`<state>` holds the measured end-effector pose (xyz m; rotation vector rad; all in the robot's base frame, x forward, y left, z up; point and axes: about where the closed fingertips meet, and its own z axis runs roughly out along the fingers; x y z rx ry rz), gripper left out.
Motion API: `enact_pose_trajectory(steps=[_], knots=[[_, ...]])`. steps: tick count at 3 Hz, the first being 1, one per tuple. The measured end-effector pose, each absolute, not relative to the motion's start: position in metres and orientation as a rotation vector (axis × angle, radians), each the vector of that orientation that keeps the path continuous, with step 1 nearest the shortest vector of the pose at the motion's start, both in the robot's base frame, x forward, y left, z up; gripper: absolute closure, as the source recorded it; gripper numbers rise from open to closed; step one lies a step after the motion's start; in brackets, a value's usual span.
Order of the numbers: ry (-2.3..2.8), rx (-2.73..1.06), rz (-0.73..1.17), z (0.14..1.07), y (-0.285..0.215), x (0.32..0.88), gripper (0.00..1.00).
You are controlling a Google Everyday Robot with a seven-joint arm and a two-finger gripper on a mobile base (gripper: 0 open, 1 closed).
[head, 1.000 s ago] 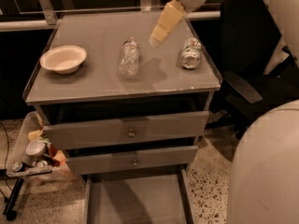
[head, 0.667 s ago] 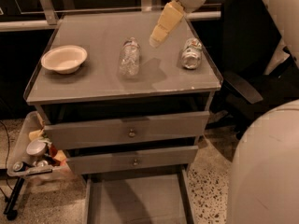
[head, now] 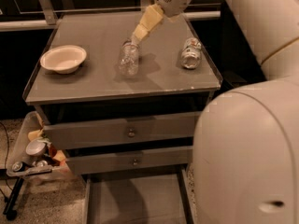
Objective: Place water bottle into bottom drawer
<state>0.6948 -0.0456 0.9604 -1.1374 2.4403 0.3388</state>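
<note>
Currently gripper (head: 136, 38) sits just over the far end of water bottle (head: 128, 59); bottle lies front-to-back; grip opening: can't tell.

Grey cabinet top (head: 93, 80), pale bowl (head: 63, 58) at its left, water bottle (head: 129, 59) lying on its side near the middle, stubby labelled container (head: 190, 53) lying at the right, gripper (head: 136, 37) at the bottle's far end
</note>
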Motion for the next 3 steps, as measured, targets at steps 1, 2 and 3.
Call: enact_pose_trajectory(steps=[1,2,3], knots=[[2.505,-1.073,0.415,0.938,-0.024,0.711,0.0],[2.5,-1.069,0.417,0.935,-0.022,0.715,0.0],[2.52,-1.038,0.45,0.921,-0.004,0.719,0.0]])
